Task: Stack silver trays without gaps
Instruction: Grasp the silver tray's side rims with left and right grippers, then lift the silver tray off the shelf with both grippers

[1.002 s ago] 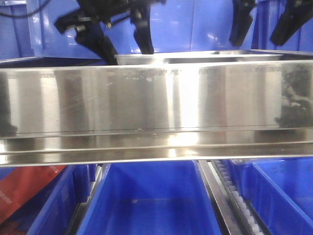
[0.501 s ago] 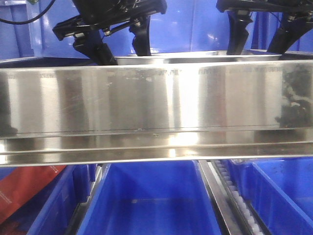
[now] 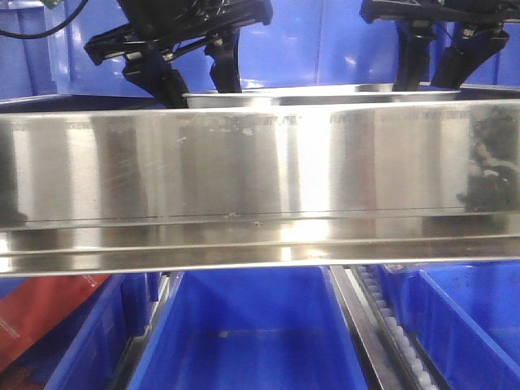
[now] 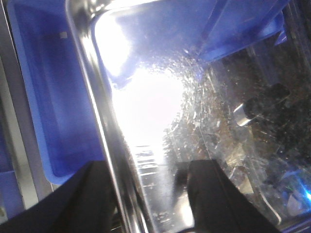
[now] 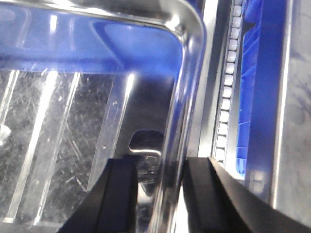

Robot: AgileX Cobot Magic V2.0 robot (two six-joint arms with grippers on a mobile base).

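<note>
The step in hand, as I judge it, is the taking hold of the silver tray (image 3: 325, 96) at its two short sides, so it can be lifted and set into another tray. In the front view only its thin rim shows, behind the top edge of the brushed-steel rail (image 3: 260, 162).

The left gripper (image 4: 146, 167) stands astride the tray's left rim with its fingers spread, one inside the pan and one outside over the blue bin (image 4: 43, 97), a strip of which shows between its left wall and the tray. The right gripper (image 5: 160, 162) is spread astride the right rim near a rounded corner, beside the roller strip (image 5: 228, 97). I cannot tell whether a second tray lies under this one.

The next move calls for both grippers to close on the rims together, then a level lift, so that the tray does not tilt and jam.
</note>
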